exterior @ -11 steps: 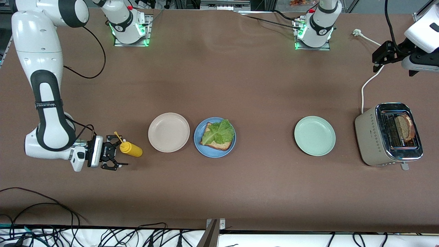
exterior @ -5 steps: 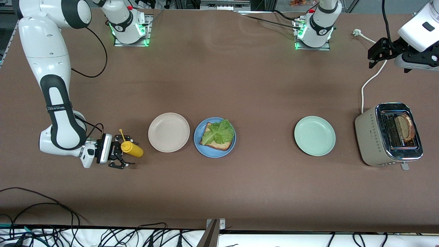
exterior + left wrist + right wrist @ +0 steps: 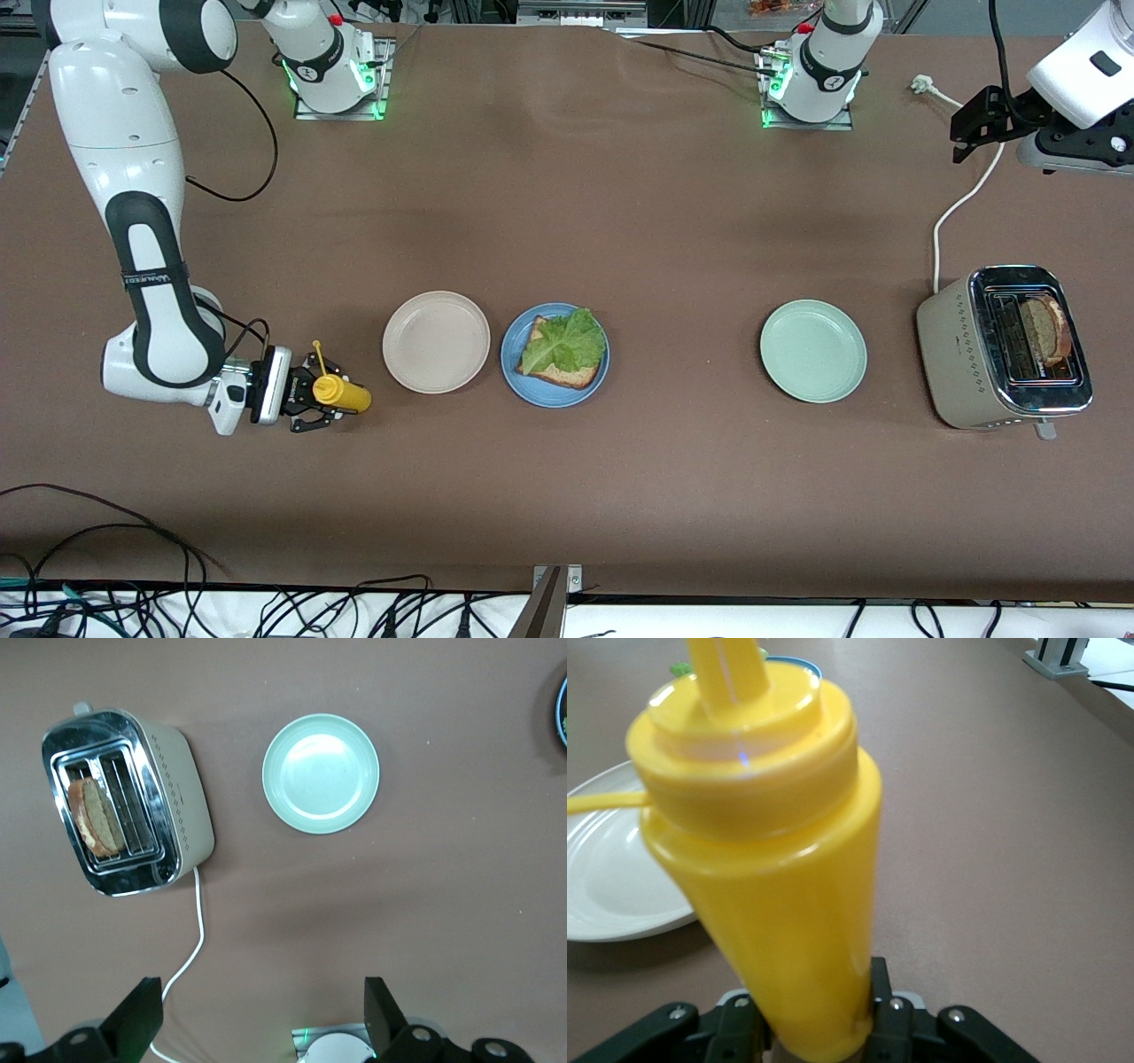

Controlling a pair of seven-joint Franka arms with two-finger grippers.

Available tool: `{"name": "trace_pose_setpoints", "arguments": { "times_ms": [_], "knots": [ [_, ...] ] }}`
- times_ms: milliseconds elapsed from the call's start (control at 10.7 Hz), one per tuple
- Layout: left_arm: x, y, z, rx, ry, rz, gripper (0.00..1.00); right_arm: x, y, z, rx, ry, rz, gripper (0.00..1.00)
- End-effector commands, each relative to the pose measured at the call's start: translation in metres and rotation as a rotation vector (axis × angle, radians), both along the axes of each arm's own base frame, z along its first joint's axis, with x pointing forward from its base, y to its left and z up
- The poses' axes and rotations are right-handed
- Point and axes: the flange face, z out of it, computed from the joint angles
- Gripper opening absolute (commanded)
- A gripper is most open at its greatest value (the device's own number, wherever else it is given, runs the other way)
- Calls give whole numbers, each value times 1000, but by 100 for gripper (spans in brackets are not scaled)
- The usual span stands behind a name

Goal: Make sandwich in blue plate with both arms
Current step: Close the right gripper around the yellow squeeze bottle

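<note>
On the brown tabletop [image 3: 620,221], the round matte blue plate [image 3: 555,391] holds one square slice of brown bread [image 3: 571,376] with a ruffled green lettuce leaf [image 3: 563,342] laid on top. Beside it, toward the right arm's end, sits an empty round beige-white plate [image 3: 436,341]; toward the left arm's end, well apart, an empty pale mint-green plate [image 3: 813,351]. The beige and chrome toaster [image 3: 1001,347] holds a second bread slice [image 3: 1045,330] upright in one slot. The right pincer [image 3: 306,396] is closing on a yellow squeeze bottle [image 3: 340,392] near the beige-white plate. The left pincer [image 3: 973,124] waits, spread open and empty, above the toaster's white cord [image 3: 961,202].
</note>
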Motion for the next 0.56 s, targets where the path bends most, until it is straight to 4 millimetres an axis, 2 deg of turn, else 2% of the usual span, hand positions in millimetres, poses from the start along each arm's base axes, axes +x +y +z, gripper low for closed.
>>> {"name": "trace_pose_setpoints", "arguments": {
  "times_ms": [0, 187, 374, 467],
  "knots": [
    [-11, 0, 15, -20, 23, 5, 100, 7, 7, 14, -70, 24, -30, 0],
    [-16, 0, 19, -18, 35, 7, 100, 18, 14, 43, -195, 89, -57, 0],
    [-16, -1, 19, -18, 38, 6, 100, 22, 39, 73, -333, 140, -94, 0],
    [-16, -1, 19, -18, 38, 6, 100, 22, 59, 92, -403, 154, -116, 0]
  ]
}}
